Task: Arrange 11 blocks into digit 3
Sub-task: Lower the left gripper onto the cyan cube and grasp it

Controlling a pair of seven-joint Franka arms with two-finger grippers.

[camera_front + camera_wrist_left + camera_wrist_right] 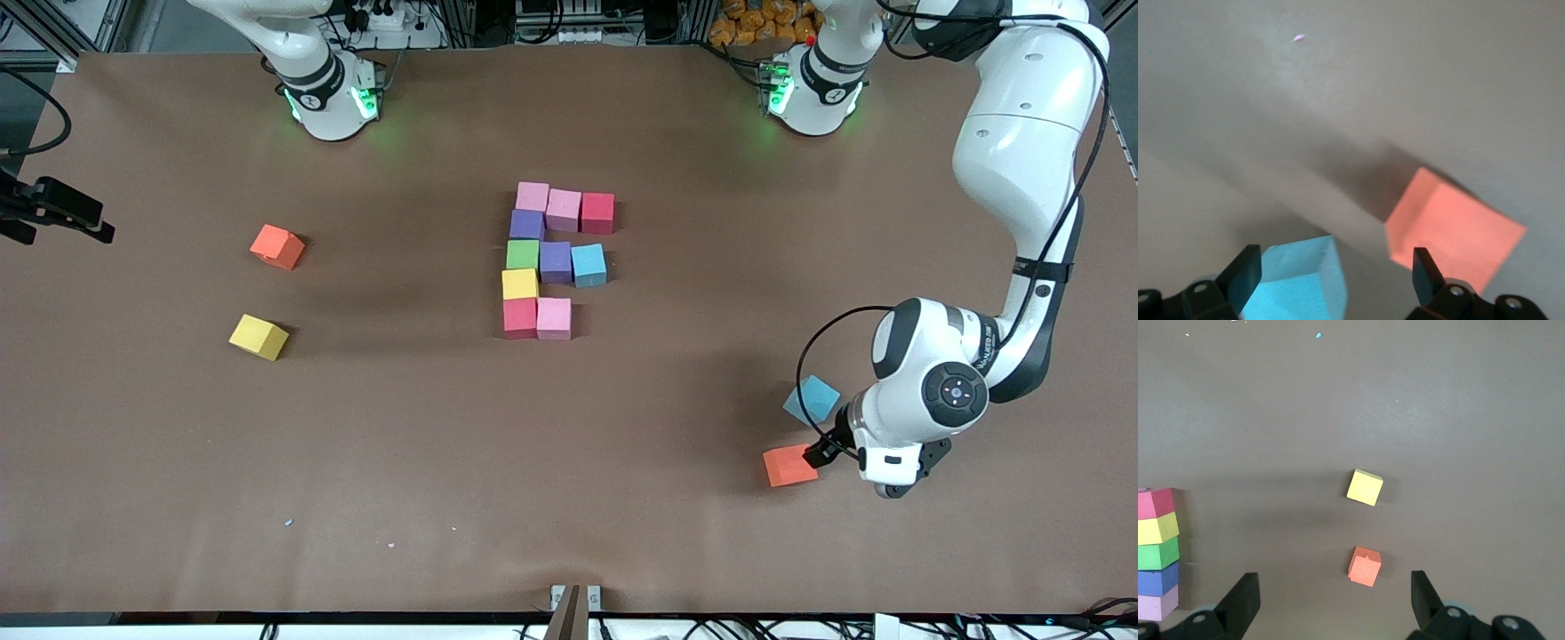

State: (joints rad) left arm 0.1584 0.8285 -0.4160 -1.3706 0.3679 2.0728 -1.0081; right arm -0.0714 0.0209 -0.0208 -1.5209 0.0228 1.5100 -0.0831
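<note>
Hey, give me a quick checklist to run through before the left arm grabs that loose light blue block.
1. Left gripper open: ok.
2. Light blue block between the fingers: partly, off-centre; not ok.
3. Orange cube apart from the blue one: ok, though one finger is over it.
4. Free slot beside the pink block in the digit's nearest bar: ok.
5. Right gripper waiting, open, away from the digit: ok.

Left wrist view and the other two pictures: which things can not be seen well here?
- Loose light blue foam cube: cut off by the left wrist view's edge; the left gripper, open, is still above and to one side of it.
- Orange foam cube: in the front view, the left gripper covers one corner.
- Right gripper: partly cut off by the front view's left edge.
- Block figure: cut off in the right wrist view.
</note>
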